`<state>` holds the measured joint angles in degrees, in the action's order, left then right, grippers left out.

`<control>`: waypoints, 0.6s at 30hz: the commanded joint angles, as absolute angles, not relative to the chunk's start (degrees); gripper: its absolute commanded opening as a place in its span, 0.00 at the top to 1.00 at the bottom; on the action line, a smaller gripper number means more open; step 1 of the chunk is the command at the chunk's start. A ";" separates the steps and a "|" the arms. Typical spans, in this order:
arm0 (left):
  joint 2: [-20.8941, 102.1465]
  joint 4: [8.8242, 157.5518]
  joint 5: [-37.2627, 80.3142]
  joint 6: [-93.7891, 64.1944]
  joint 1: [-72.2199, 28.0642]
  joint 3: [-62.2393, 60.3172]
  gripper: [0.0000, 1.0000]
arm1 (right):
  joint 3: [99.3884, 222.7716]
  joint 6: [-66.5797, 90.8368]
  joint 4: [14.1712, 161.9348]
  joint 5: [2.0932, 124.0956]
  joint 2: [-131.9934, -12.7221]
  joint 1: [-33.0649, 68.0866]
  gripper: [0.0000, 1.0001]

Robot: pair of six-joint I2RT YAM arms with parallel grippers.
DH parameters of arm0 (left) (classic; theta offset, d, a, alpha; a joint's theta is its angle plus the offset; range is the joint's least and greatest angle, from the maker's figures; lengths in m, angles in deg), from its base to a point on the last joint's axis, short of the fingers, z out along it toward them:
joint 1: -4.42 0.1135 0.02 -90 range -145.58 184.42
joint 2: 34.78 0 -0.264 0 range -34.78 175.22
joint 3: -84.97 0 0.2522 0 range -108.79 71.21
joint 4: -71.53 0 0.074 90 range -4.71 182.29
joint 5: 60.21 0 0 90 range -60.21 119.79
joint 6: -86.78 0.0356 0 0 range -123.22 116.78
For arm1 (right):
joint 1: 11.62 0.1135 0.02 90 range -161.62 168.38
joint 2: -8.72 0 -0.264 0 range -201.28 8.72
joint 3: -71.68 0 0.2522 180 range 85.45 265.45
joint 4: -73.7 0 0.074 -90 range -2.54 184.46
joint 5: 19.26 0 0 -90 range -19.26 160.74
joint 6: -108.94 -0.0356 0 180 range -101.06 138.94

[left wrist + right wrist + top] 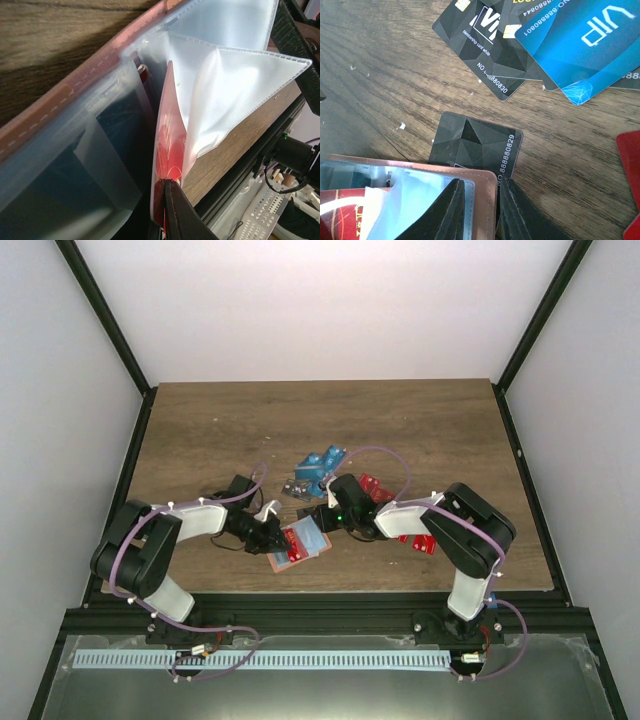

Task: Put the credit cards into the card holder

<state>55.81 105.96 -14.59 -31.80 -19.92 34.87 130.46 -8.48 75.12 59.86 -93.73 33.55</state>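
The tan card holder [298, 545] lies open near the table's front edge, its clear sleeves [235, 75] fanned up. My left gripper [169, 184] is shut on a red credit card [172, 145], which stands on edge between two sleeves. My right gripper [482, 187] is partly open around the card holder's stitched corner [487, 192], one finger [447, 210] on the sleeve side and the other outside the cover. A black card [475, 140] lies partly under that corner. More black cards [480, 40] and a blue card [580, 40] lie beyond.
A pile of blue cards [320, 468] sits behind the grippers, and red cards [420, 542] lie to the right under the right arm. A red card's edge [630, 160] shows at the right. The table's front rail [250, 175] runs close beside the holder.
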 commanded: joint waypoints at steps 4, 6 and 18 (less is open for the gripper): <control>58.93 109.90 -12.61 -29.68 -20.09 34.97 0.96 | 129.13 -7.65 83.23 58.88 -96.17 34.17 0.78; 59.29 108.42 -13.05 -30.42 -20.17 34.66 0.96 | 129.37 -7.64 83.31 58.94 -96.45 34.17 0.77; 60.69 95.65 -15.59 -35.29 -21.14 34.75 0.96 | 130.10 -7.73 83.87 59.33 -97.78 34.09 0.77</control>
<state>58.89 102.79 -18.07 -32.89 -20.29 33.84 130.94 -8.04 75.36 59.84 -94.10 33.53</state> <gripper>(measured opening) 0.042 0.225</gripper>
